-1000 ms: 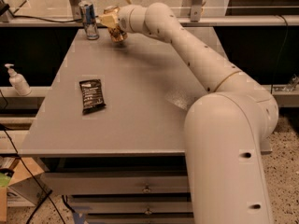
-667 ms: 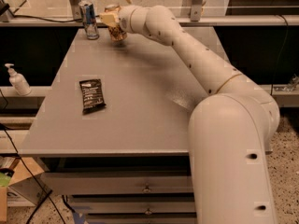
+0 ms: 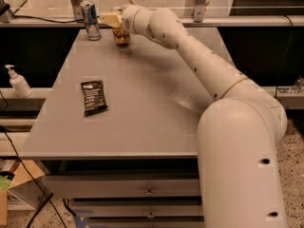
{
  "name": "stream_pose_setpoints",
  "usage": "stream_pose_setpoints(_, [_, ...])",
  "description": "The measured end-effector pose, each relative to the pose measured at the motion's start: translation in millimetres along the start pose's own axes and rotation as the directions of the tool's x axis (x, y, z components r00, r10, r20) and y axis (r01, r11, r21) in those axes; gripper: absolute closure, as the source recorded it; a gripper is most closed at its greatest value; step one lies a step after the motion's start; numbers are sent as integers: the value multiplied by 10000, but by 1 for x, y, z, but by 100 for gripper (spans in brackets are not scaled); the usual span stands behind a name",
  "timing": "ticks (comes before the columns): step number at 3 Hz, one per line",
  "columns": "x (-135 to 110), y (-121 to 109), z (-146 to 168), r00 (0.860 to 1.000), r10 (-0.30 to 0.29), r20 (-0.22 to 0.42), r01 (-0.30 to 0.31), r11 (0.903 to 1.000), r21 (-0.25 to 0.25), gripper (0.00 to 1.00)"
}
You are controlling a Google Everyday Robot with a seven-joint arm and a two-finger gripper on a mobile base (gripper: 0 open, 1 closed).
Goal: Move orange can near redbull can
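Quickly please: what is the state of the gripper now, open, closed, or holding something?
Gripper: at the top of the orange can, beside the redbull can at the table's far edge; open or closed cannot be told.

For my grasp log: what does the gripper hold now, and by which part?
Cannot tell: the gripper covers the top of the orange can, beside the redbull can.

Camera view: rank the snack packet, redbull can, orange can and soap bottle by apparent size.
1. snack packet
2. redbull can and soap bottle, too alike to rank
3. orange can, farther off, its top covered by the gripper
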State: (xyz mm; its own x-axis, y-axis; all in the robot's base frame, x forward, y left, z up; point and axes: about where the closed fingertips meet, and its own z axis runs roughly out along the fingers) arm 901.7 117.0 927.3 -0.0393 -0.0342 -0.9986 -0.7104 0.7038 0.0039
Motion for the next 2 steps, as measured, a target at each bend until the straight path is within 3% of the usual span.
stream_pose_setpoints(2, [-6,2,-3,9996,73,268,-72,10000,-31,0])
